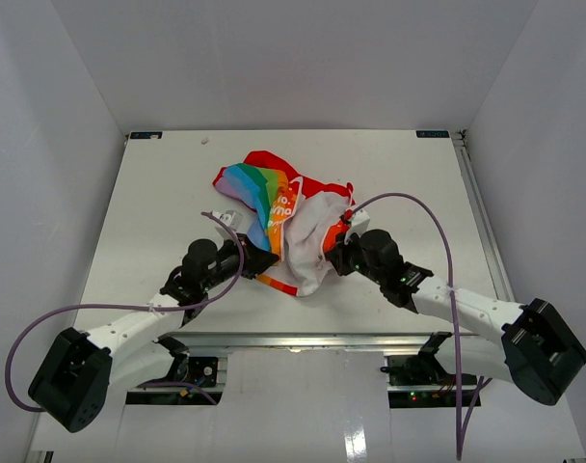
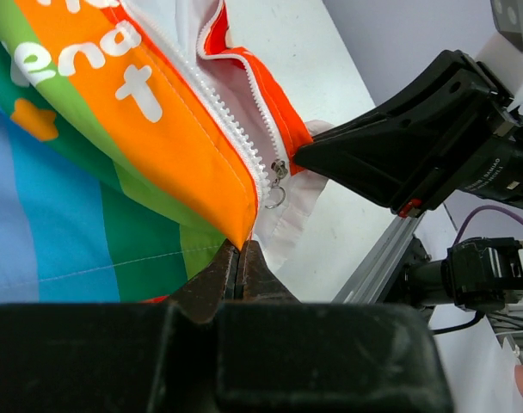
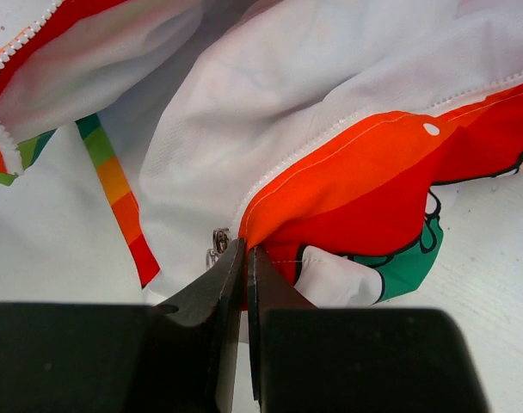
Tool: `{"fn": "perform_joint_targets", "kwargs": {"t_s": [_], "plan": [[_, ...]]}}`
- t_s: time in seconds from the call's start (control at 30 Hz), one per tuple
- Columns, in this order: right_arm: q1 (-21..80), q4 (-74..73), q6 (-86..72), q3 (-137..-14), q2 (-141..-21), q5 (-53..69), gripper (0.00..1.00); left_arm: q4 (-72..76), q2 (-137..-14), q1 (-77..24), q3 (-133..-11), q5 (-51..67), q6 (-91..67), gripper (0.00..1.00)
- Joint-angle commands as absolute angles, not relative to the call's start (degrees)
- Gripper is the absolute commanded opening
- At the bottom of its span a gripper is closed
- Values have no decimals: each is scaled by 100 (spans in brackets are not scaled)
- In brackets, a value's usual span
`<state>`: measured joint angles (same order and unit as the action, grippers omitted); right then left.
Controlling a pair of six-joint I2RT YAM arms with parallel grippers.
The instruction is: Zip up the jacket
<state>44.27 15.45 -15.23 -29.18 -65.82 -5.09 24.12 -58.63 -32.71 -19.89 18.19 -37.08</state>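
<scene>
The jacket [image 1: 283,217], white with rainbow panels and red trim, lies crumpled mid-table between both arms. My left gripper [image 1: 259,258] is shut on the bottom corner of its orange-and-rainbow front panel [image 2: 184,163], beside the white zipper teeth. The metal zipper slider [image 2: 279,172] with its ring hangs just right of that corner. My right gripper [image 1: 336,249] is shut on the red bottom corner of the other front panel [image 3: 356,189]. The slider [image 3: 218,241] also shows in the right wrist view, just left of my right fingertips. The jacket's front is unzipped.
The white table [image 1: 177,193] has an aluminium rail [image 1: 312,340] along its near edge. The right arm's black body [image 2: 416,138] sits close to the right of the left gripper. White walls enclose the table on three sides.
</scene>
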Motion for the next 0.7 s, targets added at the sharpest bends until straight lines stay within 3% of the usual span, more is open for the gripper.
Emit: {"fn": "perform_joint_targets", "kwargs": {"t_s": [0.0, 0.2, 0.33, 0.5, 0.67], "plan": [[4412, 1881, -1296, -3172, -6397, -711, 8, 2800, -5599, -3287, -1942, 1794, -3655, 0], [4420, 1604, -1547, -3214, -6384, -1050, 14, 2703, -5572, -3287, -1985, 1768, -3614, 0], [4412, 1102, -1786, -3408, -6703, -1120, 8, 2575, -5625, -3287, -2044, 1750, -3568, 0], [4412, 369, -2123, -3652, -6990, -1236, 8, 2473, -5627, -3287, -2082, 1768, -3552, 0], [4412, 881, -1934, -3295, -6845, -937, 8, 2568, -5537, -3287, -2039, 1847, -3542, 0]]}}
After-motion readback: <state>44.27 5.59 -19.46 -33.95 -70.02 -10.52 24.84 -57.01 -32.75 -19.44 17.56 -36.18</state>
